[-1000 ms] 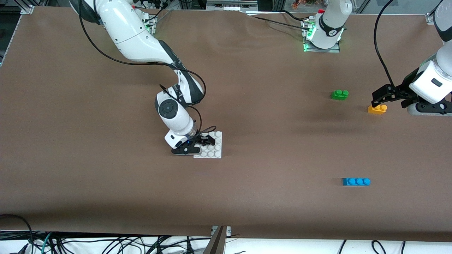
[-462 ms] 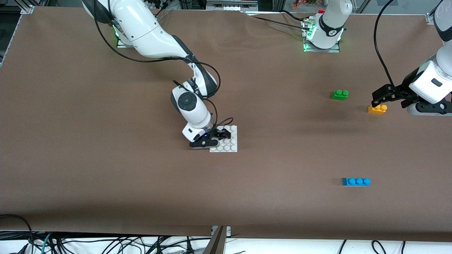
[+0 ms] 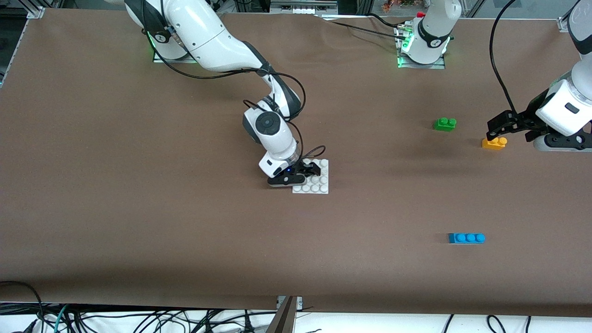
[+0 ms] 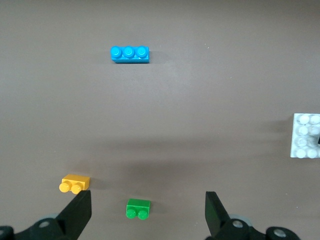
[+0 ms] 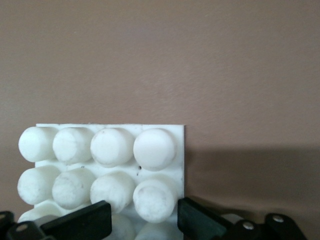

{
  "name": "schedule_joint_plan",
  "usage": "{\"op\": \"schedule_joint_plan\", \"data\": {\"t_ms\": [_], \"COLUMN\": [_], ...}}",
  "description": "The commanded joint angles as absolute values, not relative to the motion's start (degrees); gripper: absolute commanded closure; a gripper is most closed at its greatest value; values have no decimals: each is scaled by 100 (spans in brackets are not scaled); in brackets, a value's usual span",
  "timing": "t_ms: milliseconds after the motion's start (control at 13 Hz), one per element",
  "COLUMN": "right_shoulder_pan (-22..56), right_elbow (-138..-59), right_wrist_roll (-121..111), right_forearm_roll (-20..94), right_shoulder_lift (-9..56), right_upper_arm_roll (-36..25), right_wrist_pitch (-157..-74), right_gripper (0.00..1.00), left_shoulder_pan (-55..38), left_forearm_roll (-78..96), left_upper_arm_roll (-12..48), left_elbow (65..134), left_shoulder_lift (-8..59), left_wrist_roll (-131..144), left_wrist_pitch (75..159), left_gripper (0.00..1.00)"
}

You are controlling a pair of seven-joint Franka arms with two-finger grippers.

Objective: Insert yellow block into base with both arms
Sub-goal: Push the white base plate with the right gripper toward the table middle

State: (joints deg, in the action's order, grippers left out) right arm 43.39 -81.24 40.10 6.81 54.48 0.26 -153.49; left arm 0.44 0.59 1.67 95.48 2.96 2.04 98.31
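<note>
Brown-covered desk (image 3: 138,222), two Franka arms based along its top edge.

Right arm (image 3: 217,37) reaches down toward mid-desk, its end effector (image 3: 309,172) low on the white 4x4 stud base plate (image 3: 319,185). In the right wrist view the fingers (image 5: 80,222) sit either side of a stud row on the plate (image 5: 107,165), clamped on it. The plate sits roughly mid-desk, slightly toward the right arm's end, well apart from all the bricks.

Left arm (image 3: 566,108) comes in at the edge of the desk at its own end. Left end effector (image 3: 497,125) hangs high above the desk near the yellow two-stud block (image 3: 494,143), fingers spread wide apart, holding nothing. Left wrist view confirms it: both fingers (image 4: 77,212) wide, and the yellow block (image 4: 75,183) far below, showing beside one fingertip, not between them.

Yellow block lies on the desk close to the edge at the left arm's end, about mid-depth.

Blue three-stud brick (image 3: 466,238) sits nearer the front camera than the yellow one, toward the bottom corner at the left arm's end.

Green two-stud brick (image 3: 445,123) is near the yellow block, a bit closer to the top edge and toward desk centre.
</note>
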Motion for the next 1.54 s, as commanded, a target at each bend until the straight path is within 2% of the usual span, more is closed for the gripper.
{"op": "schedule_joint_plan", "data": {"t_ms": [0, 538, 615, 846, 1154, 1462], "right_shoulder_pan": [4631, 4737, 4720, 4615, 4290, 3806], "right_elbow": [-7507, -7418, -7418, -7409, -7409, -7558], "right_wrist_roll": [4437, 4492, 4465, 4456, 4447, 4202], "right_forearm_roll": [782, 721, 738, 791, 809, 765], "right_shoulder_lift": [5835, 5801, 5757, 5599, 5125, 4213], "right_upper_arm_roll": [-53, -114, -166, -176, -114, -149], "right_wrist_pitch": [-15223, -15223, -15214, -15091, -14522, -13240], "right_gripper": [35, 33, 29, 0, 0, 0], "left_shoulder_pan": [9, 18, 18, 26, 35, 44], "left_forearm_roll": [79, 79, 79, 79, 79, 79], "left_upper_arm_roll": [141, 141, 141, 141, 141, 141], "left_elbow": [9334, 9334, 9334, 9334, 9334, 9334], "left_shoulder_lift": [396, 396, 404, 396, 396, 396], "left_wrist_roll": [273, 272, 272, 272, 272, 272], "left_wrist_pitch": [9686, 9686, 9686, 9686, 9686, 9686], "left_gripper": [0, 0, 0, 0, 0, 0]}}
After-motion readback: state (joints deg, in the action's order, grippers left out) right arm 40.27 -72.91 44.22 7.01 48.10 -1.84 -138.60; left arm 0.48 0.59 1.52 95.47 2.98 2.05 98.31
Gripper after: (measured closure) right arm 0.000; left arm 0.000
